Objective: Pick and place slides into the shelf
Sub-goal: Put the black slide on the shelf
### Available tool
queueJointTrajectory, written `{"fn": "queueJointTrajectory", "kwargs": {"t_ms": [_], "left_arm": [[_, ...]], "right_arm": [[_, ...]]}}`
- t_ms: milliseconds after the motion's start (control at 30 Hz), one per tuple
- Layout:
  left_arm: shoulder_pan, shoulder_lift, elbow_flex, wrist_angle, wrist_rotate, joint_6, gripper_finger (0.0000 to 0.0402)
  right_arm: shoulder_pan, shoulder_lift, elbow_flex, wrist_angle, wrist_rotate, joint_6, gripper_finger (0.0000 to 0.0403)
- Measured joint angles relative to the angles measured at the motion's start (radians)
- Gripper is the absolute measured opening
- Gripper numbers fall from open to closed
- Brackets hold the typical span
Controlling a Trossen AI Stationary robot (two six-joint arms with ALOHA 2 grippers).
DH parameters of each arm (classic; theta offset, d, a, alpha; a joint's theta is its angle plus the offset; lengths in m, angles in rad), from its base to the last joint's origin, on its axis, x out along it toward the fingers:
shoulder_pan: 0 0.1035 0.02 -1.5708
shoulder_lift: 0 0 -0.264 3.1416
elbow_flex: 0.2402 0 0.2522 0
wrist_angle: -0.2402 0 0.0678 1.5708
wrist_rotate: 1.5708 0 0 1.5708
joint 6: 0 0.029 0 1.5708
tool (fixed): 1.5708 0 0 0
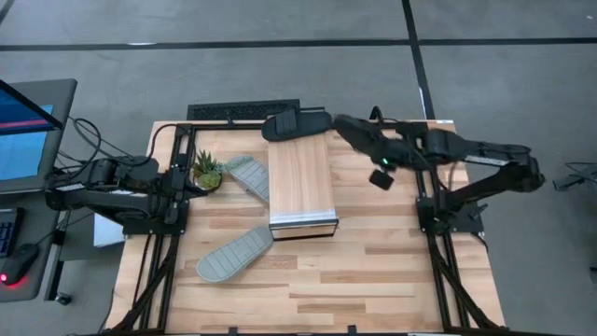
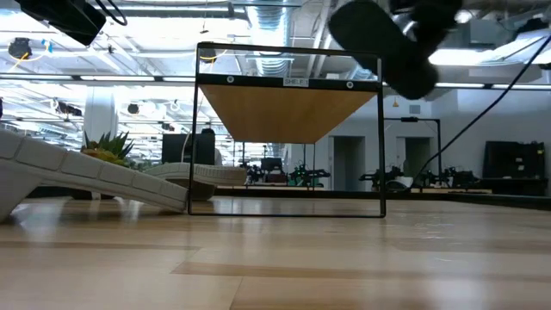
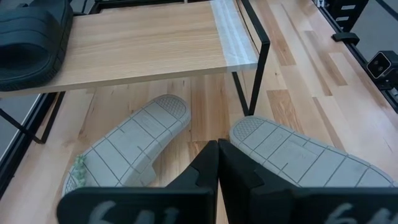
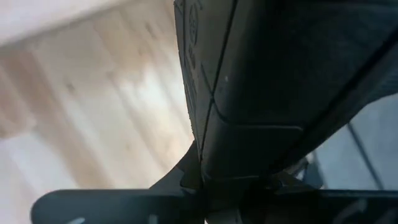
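Bright overhead light, soft shadows, blurred right wrist view

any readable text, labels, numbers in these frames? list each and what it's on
Nothing reads cleanly.
Small white label on the shelf top bar: too small to read.
Pale marks on the left gripper housing, left wrist view: cut off, possibly digits, unreadable.
Embossed round mark on the black slide held by the right gripper: blurred.
Laptop screen: no legible text.
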Motion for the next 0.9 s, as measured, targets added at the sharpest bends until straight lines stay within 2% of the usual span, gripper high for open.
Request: {"fn": "queueJointTrajectory", "kwargs": {"t_ms": [200,400,600,900], "left_arm": [[0.0,0.0,0.0,0.0,0.0,0.0,0.0],[0.0,0.0,0.0,0.0,0.0,0.0,0.0],[0.0,0.0,0.0,0.0,0.0,0.0,0.0],[0.0,0.0,0.0,0.0,0.0,0.0,0.0]], "right_arm": [[-0.108,0.124,0.102,0.112,-0.001,-0.24,0.0047],[-0.147,0.278,0.218,0.169,-0.024,-0.412,0.0047],[-0.148,0.417,0.327,0.184,-0.035,-0.514,0.0047],[-0.13,0.543,0.438,0.173,-0.053,-0.619,0.0046]]}}
